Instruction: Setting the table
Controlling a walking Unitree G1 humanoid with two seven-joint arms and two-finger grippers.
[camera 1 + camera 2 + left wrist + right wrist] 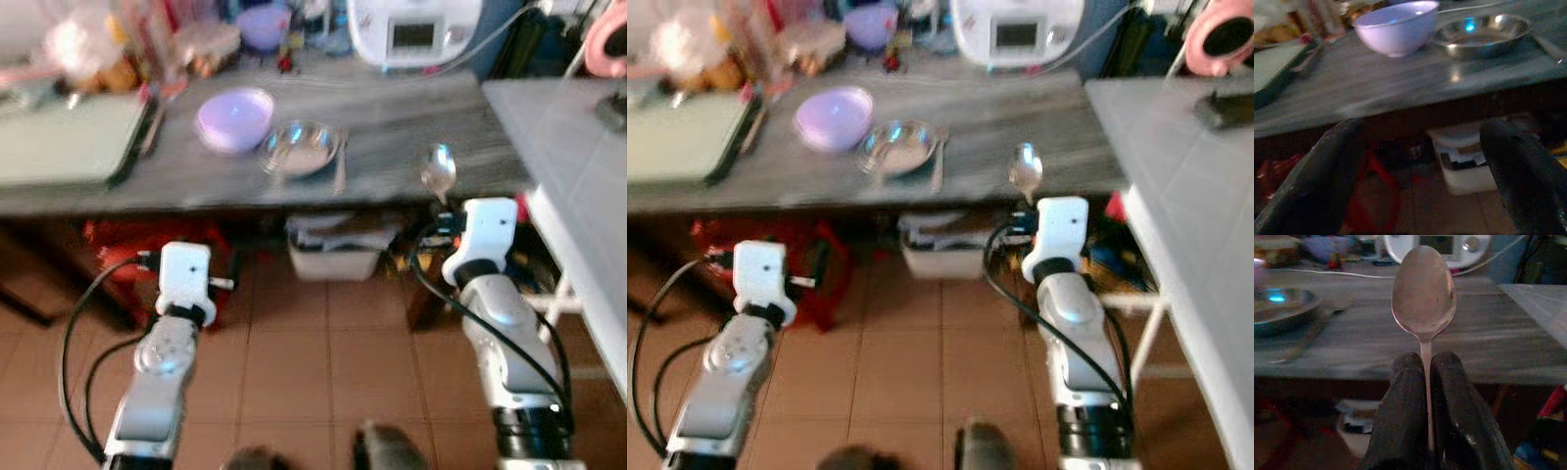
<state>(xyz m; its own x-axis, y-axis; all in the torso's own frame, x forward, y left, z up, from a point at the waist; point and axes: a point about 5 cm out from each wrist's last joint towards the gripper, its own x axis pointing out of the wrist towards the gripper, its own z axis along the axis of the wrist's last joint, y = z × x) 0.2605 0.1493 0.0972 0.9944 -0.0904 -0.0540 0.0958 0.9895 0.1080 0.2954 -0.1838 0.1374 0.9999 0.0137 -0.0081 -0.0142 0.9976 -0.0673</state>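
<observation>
Grey counter [411, 127] ahead; my right hand [1425, 382] pinches spoon [1423, 293] by its thin handle, could twist out. Left hand [1420, 166] released.

No text, label, brand, number or sign can be read in any view. The white rounded appliance [415, 31] at the 12 o'clock edge of the grey wood-grain surface [392, 117] has a dark display panel [1442, 243] and a round knob, but the blur leaves both without legible characters. The packets at 10 o'clock are too blurred to read.
</observation>
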